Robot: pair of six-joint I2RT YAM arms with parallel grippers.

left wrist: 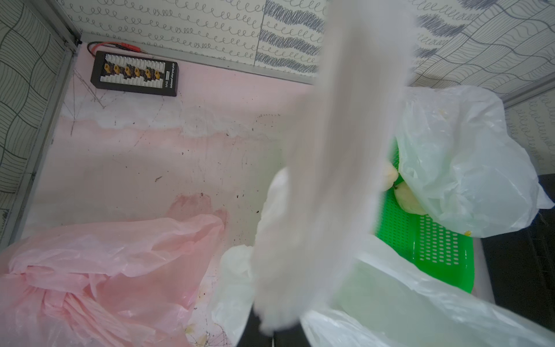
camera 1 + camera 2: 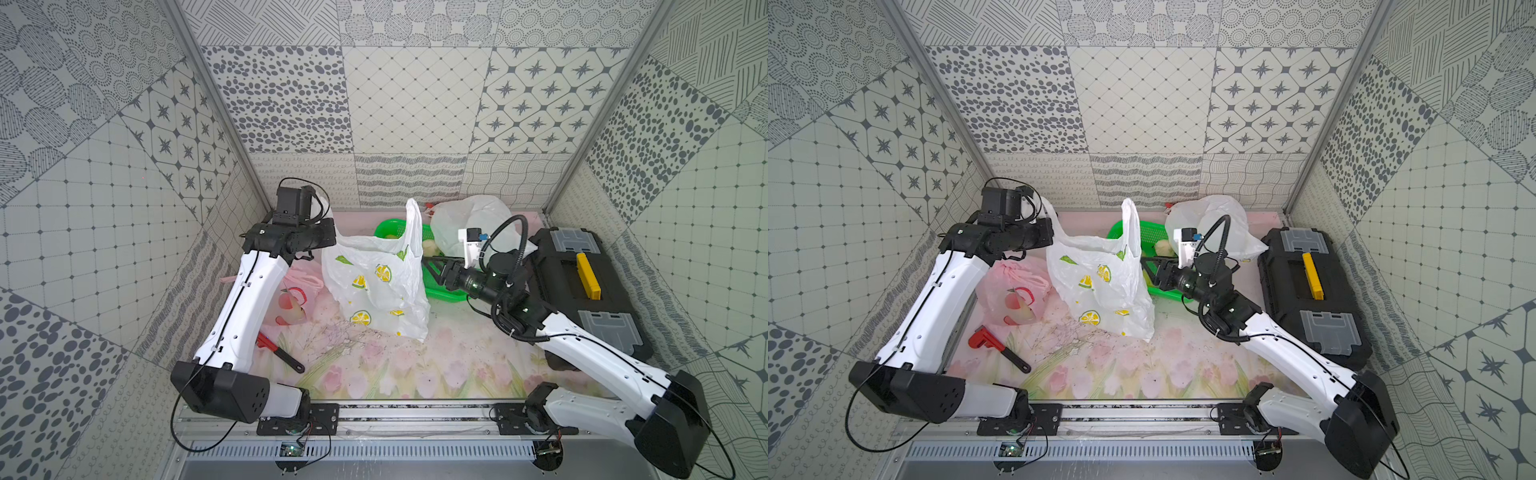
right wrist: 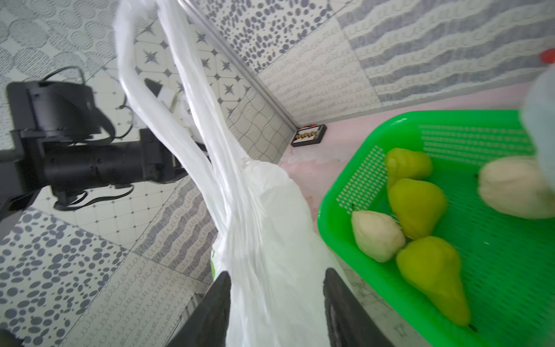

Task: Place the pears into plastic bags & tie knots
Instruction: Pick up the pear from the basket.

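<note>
On the floral mat (image 2: 415,365), far left, a red pipe wrench (image 2: 984,337) lies near the front. Just behind it sits the pink bag (image 2: 1013,293), translucent with red fruit prints. It bulges, and its top is gathered into a bunch.

Next comes the left gripper (image 2: 331,235), raised above the mat. Its fingers are pressed together. Blurred plastic hides the fingertips, so the pinch on one handle of the lemon-print bag (image 2: 374,286) is my best reading. That handle runs taut up to it.

The lemon-print bag stands in the middle of the mat, its other handle poking straight up. The film is too cloudy to show what is inside.

The right gripper (image 3: 276,288) meets this bag from the other side. Its fingers (image 3: 216,303) are spread, with loose bag plastic lying between them.

Just right of the bag is the green basket (image 3: 345,192), perforated and open-topped. It holds five pears (image 3: 417,207), three smooth green and two pale, bumpy cream, clustered at the bottom.

The plain white bag (image 2: 469,224), puffed up, rests over the basket's far end.

Far right, a black toolbox (image 2: 557,286) with a yellow handle sits closed.
</note>
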